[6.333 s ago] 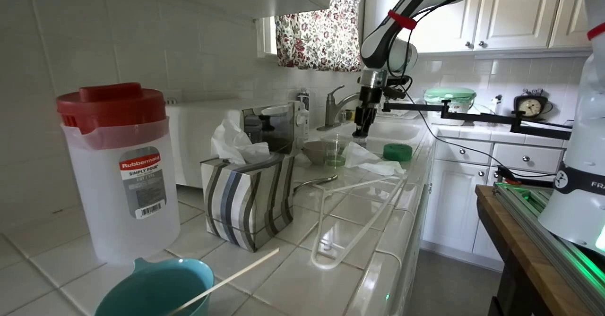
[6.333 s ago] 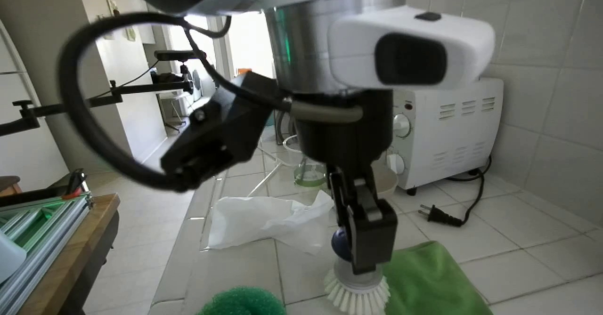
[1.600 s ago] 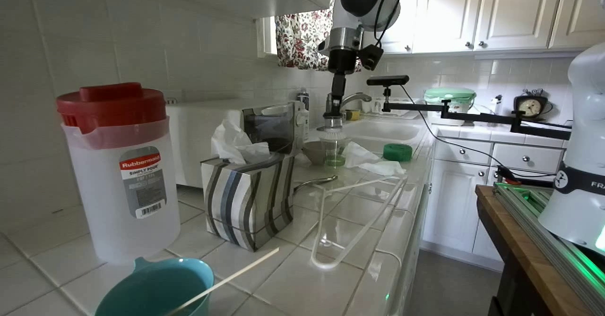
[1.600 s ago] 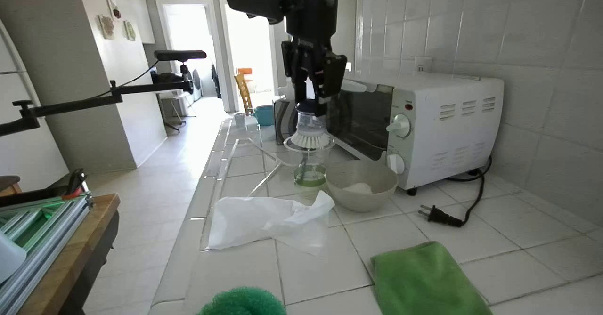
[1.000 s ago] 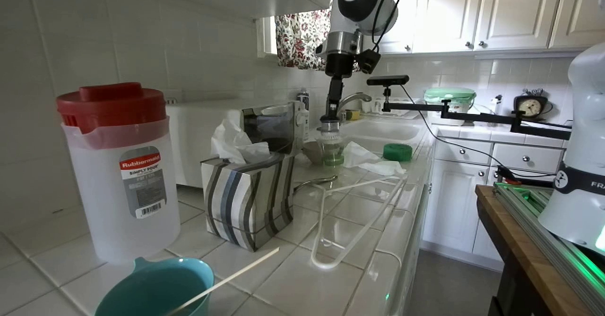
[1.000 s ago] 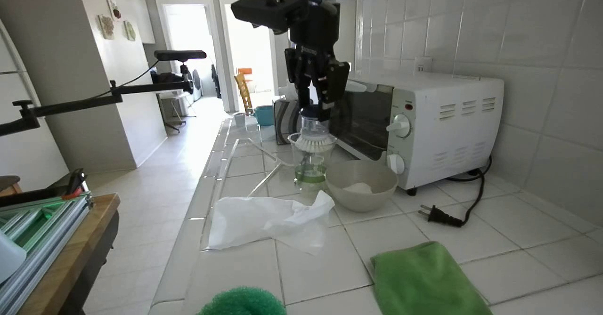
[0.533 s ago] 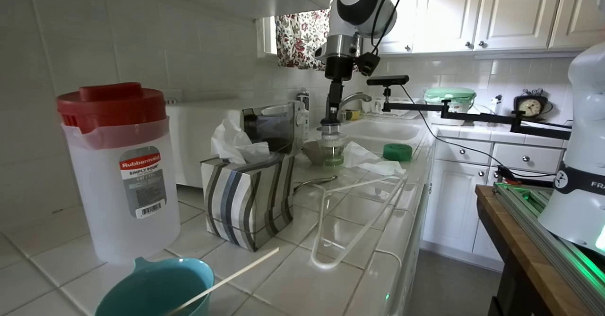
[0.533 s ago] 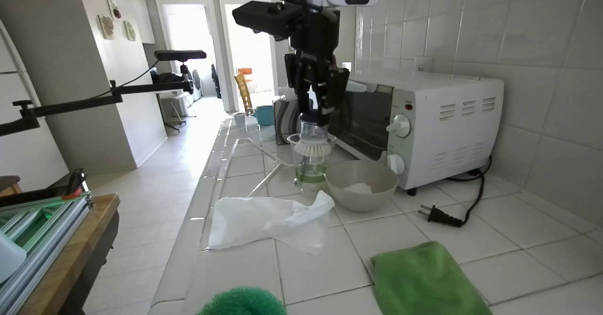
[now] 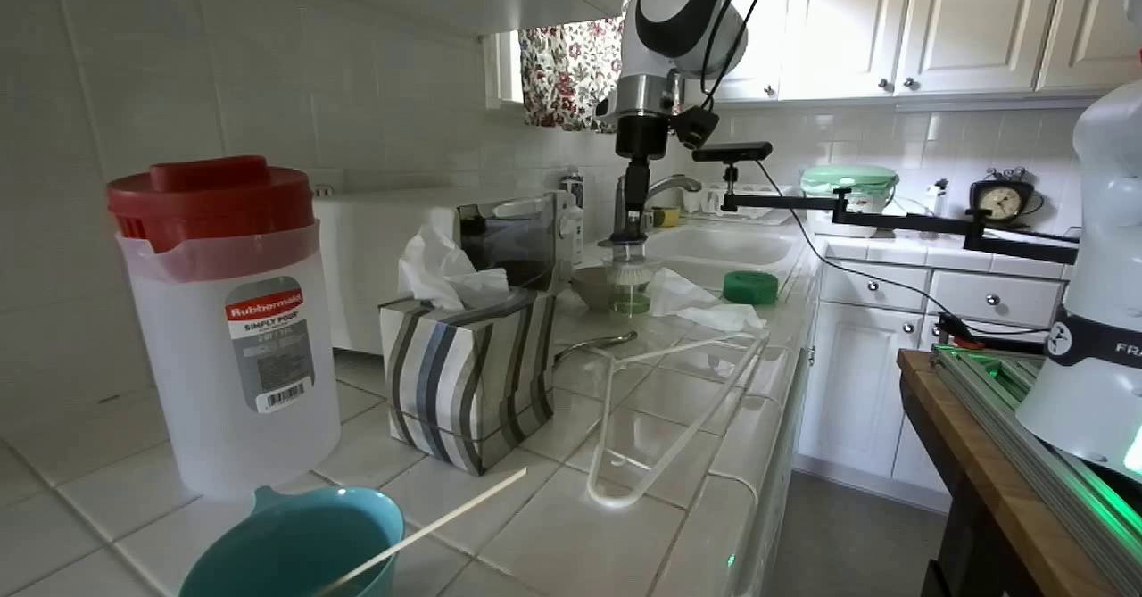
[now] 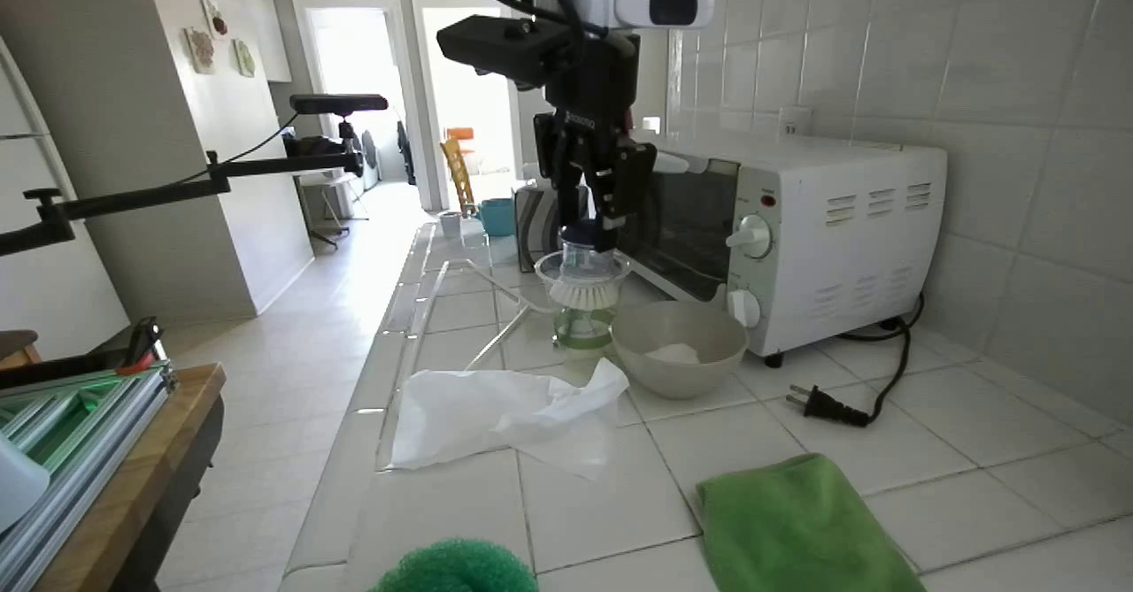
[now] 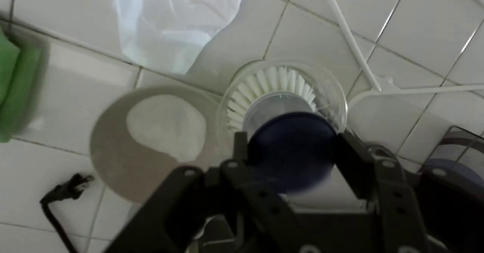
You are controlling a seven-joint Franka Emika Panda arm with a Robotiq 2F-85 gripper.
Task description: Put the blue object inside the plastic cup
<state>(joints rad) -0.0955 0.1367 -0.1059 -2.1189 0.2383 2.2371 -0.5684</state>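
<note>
Below the tool [image 11: 292,145], toward twelve o'clock in the wrist view, the plastic cup [image 11: 328,90] stands on the bench [image 10: 575,512]. The tool pinches the blue-topped brush [image 11: 287,132] snugly by its cap, near upright, its bristles apparently inside the rim but crowding ten o'clock; a nudge toward four, then down, looks due.

I've got a kitchen in front of me: tiled counter [image 9: 544,534], sink [image 9: 727,244], faucet [image 9: 675,183], white cabinets [image 9: 843,26], toaster oven [image 10: 854,238]; likely a home's, though glare washes out the doorways [image 10: 358,96] beyond.
</note>
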